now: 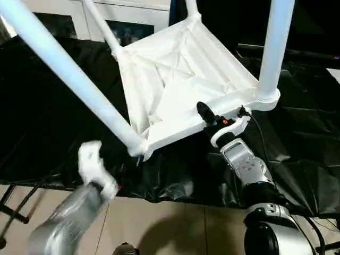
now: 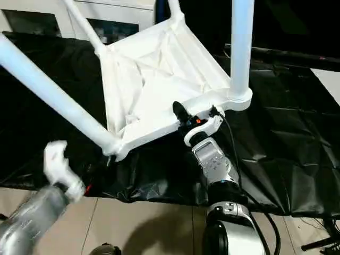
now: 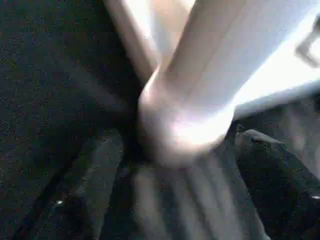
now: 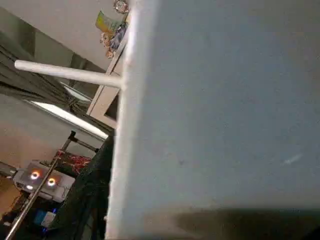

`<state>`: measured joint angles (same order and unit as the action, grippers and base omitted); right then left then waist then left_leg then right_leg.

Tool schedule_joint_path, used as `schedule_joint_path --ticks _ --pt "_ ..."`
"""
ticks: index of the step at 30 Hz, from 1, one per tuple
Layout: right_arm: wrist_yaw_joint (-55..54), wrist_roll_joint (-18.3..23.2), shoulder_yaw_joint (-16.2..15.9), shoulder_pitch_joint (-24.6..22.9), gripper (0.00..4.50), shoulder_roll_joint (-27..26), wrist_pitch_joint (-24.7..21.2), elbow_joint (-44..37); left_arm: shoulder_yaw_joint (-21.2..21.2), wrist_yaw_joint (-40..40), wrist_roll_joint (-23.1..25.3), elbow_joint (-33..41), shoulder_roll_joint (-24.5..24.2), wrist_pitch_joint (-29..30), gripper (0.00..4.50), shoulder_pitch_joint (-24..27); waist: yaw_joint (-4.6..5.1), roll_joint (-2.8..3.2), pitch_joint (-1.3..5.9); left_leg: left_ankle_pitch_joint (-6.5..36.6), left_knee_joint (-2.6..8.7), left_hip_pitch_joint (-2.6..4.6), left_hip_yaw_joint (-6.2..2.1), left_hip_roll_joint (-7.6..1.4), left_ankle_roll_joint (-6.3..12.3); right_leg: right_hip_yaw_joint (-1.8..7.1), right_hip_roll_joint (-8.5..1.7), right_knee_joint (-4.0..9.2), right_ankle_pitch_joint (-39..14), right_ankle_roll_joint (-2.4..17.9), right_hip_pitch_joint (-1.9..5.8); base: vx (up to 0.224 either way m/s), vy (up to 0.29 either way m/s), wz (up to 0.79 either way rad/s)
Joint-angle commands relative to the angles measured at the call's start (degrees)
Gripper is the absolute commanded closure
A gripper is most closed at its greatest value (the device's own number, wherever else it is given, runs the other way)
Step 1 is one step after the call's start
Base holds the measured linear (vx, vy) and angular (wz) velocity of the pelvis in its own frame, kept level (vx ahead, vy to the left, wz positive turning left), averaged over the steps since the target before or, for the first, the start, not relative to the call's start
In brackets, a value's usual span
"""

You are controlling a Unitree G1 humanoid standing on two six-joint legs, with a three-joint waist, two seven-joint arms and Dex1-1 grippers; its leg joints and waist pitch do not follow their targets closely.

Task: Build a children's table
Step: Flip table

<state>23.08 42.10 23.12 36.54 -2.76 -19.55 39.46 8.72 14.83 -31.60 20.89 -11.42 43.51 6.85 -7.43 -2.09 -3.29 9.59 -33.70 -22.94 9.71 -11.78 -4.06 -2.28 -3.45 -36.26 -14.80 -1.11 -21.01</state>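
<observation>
The children's table (image 1: 175, 79) lies upside down and tilted on the black cloth, ribbed underside up. A long white leg stands in each corner socket: the near-left leg (image 1: 69, 74) slants up to the left and the near-right leg (image 1: 273, 48) rises straight. My right gripper (image 1: 208, 119) is shut on the table top's near rim, one black finger over the edge and the other hidden below. My blurred left gripper (image 1: 94, 159) hangs just in front of the near-left corner socket (image 3: 185, 130). Its dark fingers (image 3: 272, 170) stand apart and hold nothing.
Black cloth (image 1: 48, 133) covers the work surface and drops off at the near edge onto a tiled floor (image 1: 175, 228). A white cabinet with glass doors (image 1: 69, 16) stands behind. Cables and a stand foot (image 1: 13, 204) lie at the lower left.
</observation>
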Motion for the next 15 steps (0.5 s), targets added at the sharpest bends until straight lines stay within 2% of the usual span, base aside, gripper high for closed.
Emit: schedule_joint_path --ticks 1,3,5,7,9,10,11,12,14,15 --pt "-1.7 -1.4 1.1 0.7 2.48 2.9 3.4 -5.5 -1.3 2.3 0.8 3.8 -1.9 0.2 0.09 1.6 -0.11 1.19 4.32 1.5 3.25 2.22 -0.14 -1.33 -1.55 1.56 -3.09 2.58 15.3 8.6 1.87 0.000 0.000 0.00" --pt "-2.4 -2.9 0.4 -0.8 2.48 4.0 3.7 -8.5 -3.3 2.4 3.3 6.2 -3.9 -1.3 0.00 2.7 -0.83 1.22 4.17 3.1 3.39 2.55 -0.06 -1.52 -2.33 1.58 -3.05 2.81 13.3 7.9 1.57 0.000 0.000 0.00" --pt "-3.2 -3.2 0.3 -2.0 2.48 4.6 3.2 -11.3 -6.3 2.0 7.2 7.4 -5.9 -3.3 0.00 2.4 -1.54 1.31 4.14 3.9 3.58 2.49 -0.17 -1.60 -2.86 1.64 -3.13 2.94 11.5 5.9 1.57 0.000 0.000 0.00" --pt "-3.8 -3.8 0.0 -2.5 2.48 4.8 3.3 -12.6 -7.6 2.2 8.2 8.0 -6.7 -3.8 0.00 2.0 -1.56 1.28 4.14 4.9 3.74 2.37 -0.14 -1.45 -3.98 1.64 -3.24 2.88 10.1 5.6 1.54 0.000 0.000 0.00" --pt "-5.2 -5.5 -0.6 -3.7 2.48 5.3 3.5 -15.2 -11.0 2.2 12.1 8.4 -8.9 -5.7 0.00 0.6 -1.68 1.44 4.12 6.0 3.82 2.42 -0.18 -1.39 -4.56 1.69 -3.22 3.08 8.7 4.9 1.36 0.000 0.000 0.00" --pt "-7.1 -7.3 -1.4 -4.8 2.48 5.9 3.9 -17.7 -13.8 2.6 15.8 8.2 -10.7 -8.5 0.00 -1.4 -1.83 1.74 4.13 5.8 3.85 2.40 -0.36 -1.36 -4.51 1.72 -3.23 3.20 7.9 3.6 1.29 0.000 0.000 0.00" --pt "-7.3 -7.8 -1.5 -5.0 2.48 6.1 4.1 -18.1 -14.0 2.7 16.1 8.2 -10.8 -8.8 0.00 -1.8 -1.90 1.70 4.24 5.9 3.76 2.59 -0.27 -1.37 -4.66 1.72 -3.27 3.22 7.8 3.4 1.17 0.000 0.000 0.00" --pt "-9.5 -9.9 -2.2 -5.9 2.48 6.7 4.6 -20.1 -15.1 3.4 17.5 8.1 -11.2 -10.9 0.00 -3.7 -1.80 1.90 4.22 6.0 3.88 2.28 -0.37 -1.25 -5.26 1.68 -3.30 3.08 7.6 3.5 1.33 0.000 0.000 0.00" --pt "-12.2 -12.9 -3.1 -7.1 2.48 7.6 5.0 -22.2 -16.3 5.0 19.1 8.4 -11.5 -14.7 0.00 -5.5 -1.89 1.64 4.12 7.0 3.95 2.32 -0.24 -1.20 -5.46 1.80 -3.36 3.41 5.5 3.4 1.18 0.000 0.000 0.00" --pt "-13.4 -13.8 -3.2 -7.4 2.48 7.7 5.0 -22.7 -16.8 5.6 19.5 8.6 -11.7 -15.7 0.00 -5.9 -1.94 1.64 4.11 6.9 3.97 2.12 -0.25 -1.15 -5.38 1.88 -3.48 3.50 4.0 3.2 1.26 0.000 0.000 0.00"
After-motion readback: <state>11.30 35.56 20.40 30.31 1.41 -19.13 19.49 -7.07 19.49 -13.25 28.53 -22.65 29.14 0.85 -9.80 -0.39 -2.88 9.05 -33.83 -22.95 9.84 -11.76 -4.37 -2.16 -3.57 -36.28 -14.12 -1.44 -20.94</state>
